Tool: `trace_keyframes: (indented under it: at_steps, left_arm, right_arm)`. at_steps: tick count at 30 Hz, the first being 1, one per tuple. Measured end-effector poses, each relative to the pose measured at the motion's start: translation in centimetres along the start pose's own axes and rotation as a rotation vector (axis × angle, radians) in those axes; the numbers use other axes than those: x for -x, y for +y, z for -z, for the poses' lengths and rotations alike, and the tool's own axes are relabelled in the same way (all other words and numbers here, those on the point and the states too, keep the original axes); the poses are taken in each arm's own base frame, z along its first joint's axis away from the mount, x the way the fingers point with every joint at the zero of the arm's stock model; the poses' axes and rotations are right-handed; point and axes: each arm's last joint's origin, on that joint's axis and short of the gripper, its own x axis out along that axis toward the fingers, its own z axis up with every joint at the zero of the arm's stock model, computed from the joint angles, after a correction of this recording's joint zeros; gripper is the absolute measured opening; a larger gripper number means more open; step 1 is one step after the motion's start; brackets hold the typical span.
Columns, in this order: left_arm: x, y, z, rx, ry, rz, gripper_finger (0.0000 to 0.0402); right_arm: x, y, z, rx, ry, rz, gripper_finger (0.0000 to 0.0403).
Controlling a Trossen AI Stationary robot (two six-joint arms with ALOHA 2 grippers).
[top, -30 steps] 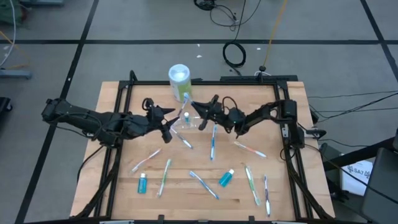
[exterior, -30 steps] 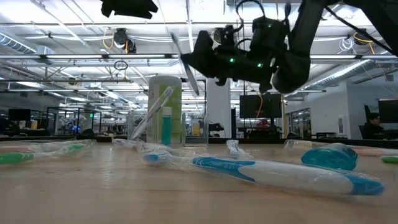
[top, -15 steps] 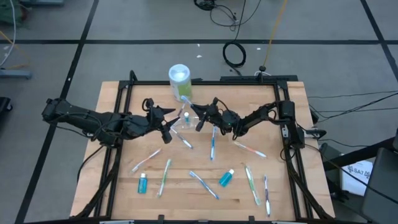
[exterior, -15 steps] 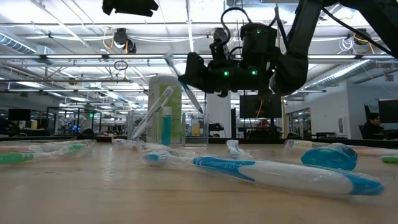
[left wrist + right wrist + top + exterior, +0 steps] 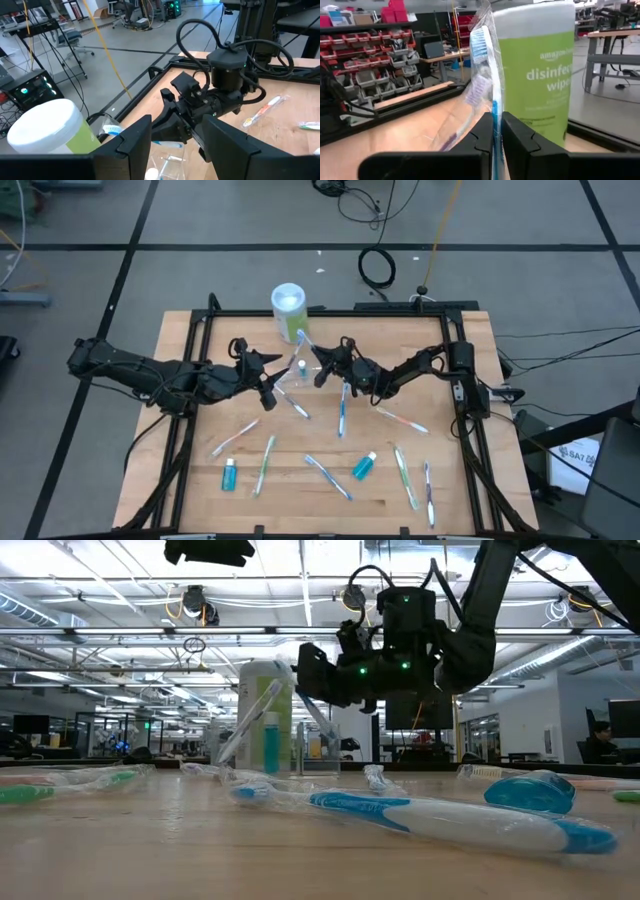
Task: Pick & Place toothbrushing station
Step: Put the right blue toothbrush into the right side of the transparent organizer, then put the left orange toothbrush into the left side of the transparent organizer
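Note:
My right gripper (image 5: 319,361) is shut on a wrapped blue-and-white toothbrush (image 5: 481,47), above and just right of the small clear container (image 5: 299,372). In the low view the brush (image 5: 320,718) slants down beside the container (image 5: 262,745), in which a white toothbrush and a teal tube (image 5: 267,745) stand. My left gripper (image 5: 175,150) is open and empty just left of the container, level with it in the high view (image 5: 270,376). Several wrapped toothbrushes (image 5: 342,412) and two teal tubes (image 5: 229,476) (image 5: 364,466) lie flat on the table. My right gripper pinches the wrapped toothbrush's handle (image 5: 493,117) between its two fingers, which lie across it. The head end (image 5: 480,42) sticks out past the fingers toward the canister. The brush is lifted clear of the table and slants; its lower end (image 5: 332,733) is at the height of the container's rim.
The tall green-and-white wipes canister (image 5: 288,308) stands just behind the container, near the table's far edge. Black frame rails (image 5: 190,370) run along the table's left and right sides. A large blue-and-white toothbrush (image 5: 440,820) lies close to the low camera.
My right gripper has gone down toward the clear container with the toothbrush still in its fingers. The brush has come down with it and still slants. My left gripper has kept still.

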Motion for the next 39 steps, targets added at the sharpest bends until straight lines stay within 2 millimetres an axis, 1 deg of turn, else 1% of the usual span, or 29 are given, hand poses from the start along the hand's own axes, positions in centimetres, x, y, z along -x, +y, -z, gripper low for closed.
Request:
trace_keyframes:
  at_steps: [5,8,14,20,22,24,26,30,32,34,39]
  left_arm:
    - [0.0,0.0,0.1,-0.004,0.004,-0.001,0.0184]
    - [0.0,0.0,0.2,-0.012,0.013,-0.002,0.0184]
    - [0.0,0.0,0.2,-0.013,0.016,-0.002,0.0184]
    - [0.0,0.0,0.2,-0.015,0.019,-0.002,0.0184]
    - [0.0,0.0,0.3,-0.019,0.024,-0.003,0.0184]
    - [0.0,0.0,0.3,-0.022,0.027,-0.003,0.0184]
    - [0.0,0.0,0.4,-0.027,0.034,-0.003,0.0184]
    - [0.0,0.0,0.9,-0.004,0.076,0.011,0.0184]
    - [0.1,0.0,1.3,0.022,0.110,0.034,0.0184]
    - [0.2,-0.1,1.7,0.047,0.157,0.074,0.0184]
    - [0.8,-0.2,3.6,0.116,0.376,0.161,0.0184]
  right_arm:
    - [0.0,0.0,0.0,0.025,0.001,-0.005,0.0018]
    - [0.0,0.0,0.0,0.046,0.004,-0.006,0.0030]
    - [0.0,0.0,0.2,0.053,0.019,-0.005,0.0077]
    - [0.3,0.5,0.2,0.060,0.021,-0.019,0.0127]
    - [0.4,0.7,0.0,0.085,0.017,-0.022,0.0142]
    - [0.4,0.8,-0.7,0.130,-0.001,-0.021,0.0155]
    - [0.5,0.9,-1.8,0.176,-0.024,-0.021,0.0166]
    - [1.1,1.1,-5.5,0.195,-0.062,-0.021,0.0179]
    - [1.6,1.2,-7.1,0.218,-0.010,-0.030,0.0180]
    - [2.4,1.2,-8.2,0.259,0.081,-0.035,0.0179]
    - [5.0,1.0,-9.8,0.279,0.310,-0.040,0.0177]
